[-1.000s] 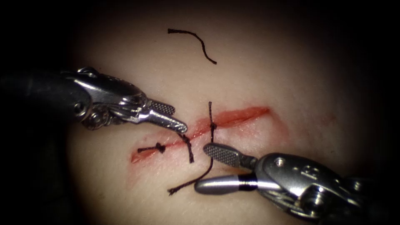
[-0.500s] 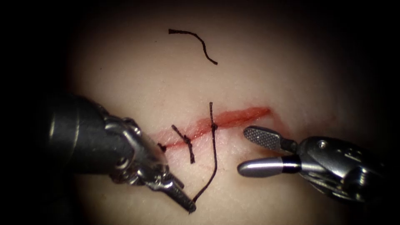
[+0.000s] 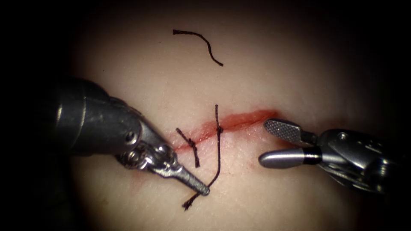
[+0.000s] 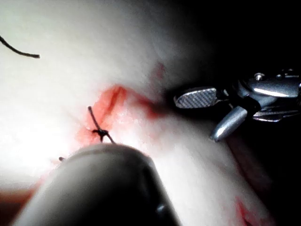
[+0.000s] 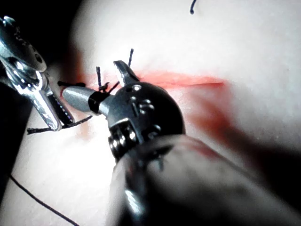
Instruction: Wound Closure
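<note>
Endoscope view: left tool [image 3: 204,189] has clamped the thread [image 3: 218,158]; right tool [image 3: 274,144], agape, retreated.

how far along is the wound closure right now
Done: two knotted stitches cross the cut, and a cut end of thread lies above it. In hand: the left tool grips the long thread tail of the right-hand stitch; the right tool is open, holding nothing. Left: the cut's right stretch has no stitch.

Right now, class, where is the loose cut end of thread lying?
In the endoscope view, the cut end of thread lies on the tissue well above the cut, apart from both tools and the knotted stitches.
</note>
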Controlling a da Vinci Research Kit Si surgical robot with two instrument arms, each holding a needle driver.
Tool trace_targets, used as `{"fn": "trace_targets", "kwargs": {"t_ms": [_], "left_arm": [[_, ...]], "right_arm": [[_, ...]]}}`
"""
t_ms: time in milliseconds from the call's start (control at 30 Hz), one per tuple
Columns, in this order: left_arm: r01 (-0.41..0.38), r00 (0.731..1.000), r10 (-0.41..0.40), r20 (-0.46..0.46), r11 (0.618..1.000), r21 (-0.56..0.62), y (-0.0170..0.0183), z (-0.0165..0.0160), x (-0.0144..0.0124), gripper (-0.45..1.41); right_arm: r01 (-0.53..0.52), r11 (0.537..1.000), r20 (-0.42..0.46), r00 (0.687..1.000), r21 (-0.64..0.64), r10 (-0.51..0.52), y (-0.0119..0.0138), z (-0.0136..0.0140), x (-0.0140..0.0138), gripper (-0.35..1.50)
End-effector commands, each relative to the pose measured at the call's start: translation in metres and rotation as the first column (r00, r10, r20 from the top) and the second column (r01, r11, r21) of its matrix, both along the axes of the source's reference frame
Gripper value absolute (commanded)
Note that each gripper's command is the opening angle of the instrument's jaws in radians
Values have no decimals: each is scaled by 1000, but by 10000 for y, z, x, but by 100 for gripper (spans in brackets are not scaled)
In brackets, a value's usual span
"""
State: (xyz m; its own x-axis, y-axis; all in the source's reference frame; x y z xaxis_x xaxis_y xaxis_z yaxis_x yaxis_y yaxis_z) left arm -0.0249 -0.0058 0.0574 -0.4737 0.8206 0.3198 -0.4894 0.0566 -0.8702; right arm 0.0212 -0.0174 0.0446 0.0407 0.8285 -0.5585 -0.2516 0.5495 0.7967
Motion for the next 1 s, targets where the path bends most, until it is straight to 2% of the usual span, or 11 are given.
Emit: {"fn": "trace_targets", "kwargs": {"t_ms": [33,100,167,267,300,367,433,600,800,867,1000], "left_arm": [[-10,1000,10,3,1000,2,-3,7,-5,24],[-14,1000,14,-1,1000,6,-6,9,-6,15],[-14,1000,14,-13,1000,28,-7,9,-7,-38],[-16,1000,16,-15,999,45,-2,4,-6,-45],[-24,999,25,-26,999,46,5,-2,-5,-45],[-18,999,19,-45,999,34,11,-8,-4,-45],[2,998,-1,-60,1000,22,18,-17,-2,-45],[30,997,-28,-66,999,24,24,-27,-5,-45],[36,997,-35,-68,999,25,25,-31,-8,-45],[39,997,-37,-68,999,25,25,-31,-8,-45],[40,997,-38,-68,999,21,25,-30,-5,-45]], "right_arm": [[1,1000,-2,1000,-1,-1,0,2,9,89],[1,1000,-2,1000,-1,-1,0,2,9,89],[0,1000,-2,1000,-1,0,0,2,9,88],[19,995,11,1000,-103,-17,1,1,13,88],[71,937,49,997,-342,-58,2,1,19,115],[122,843,84,992,-524,-91,2,1,28,125],[184,663,137,983,-725,-123,3,2,48,126],[241,421,207,970,-875,-125,0,11,75,126],[267,381,242,964,-885,-114,-17,44,84,125],[336,374,302,942,-865,-147,-22,52,81,125],[347,385,305,937,-855,-168,-17,37,65,123]]}}
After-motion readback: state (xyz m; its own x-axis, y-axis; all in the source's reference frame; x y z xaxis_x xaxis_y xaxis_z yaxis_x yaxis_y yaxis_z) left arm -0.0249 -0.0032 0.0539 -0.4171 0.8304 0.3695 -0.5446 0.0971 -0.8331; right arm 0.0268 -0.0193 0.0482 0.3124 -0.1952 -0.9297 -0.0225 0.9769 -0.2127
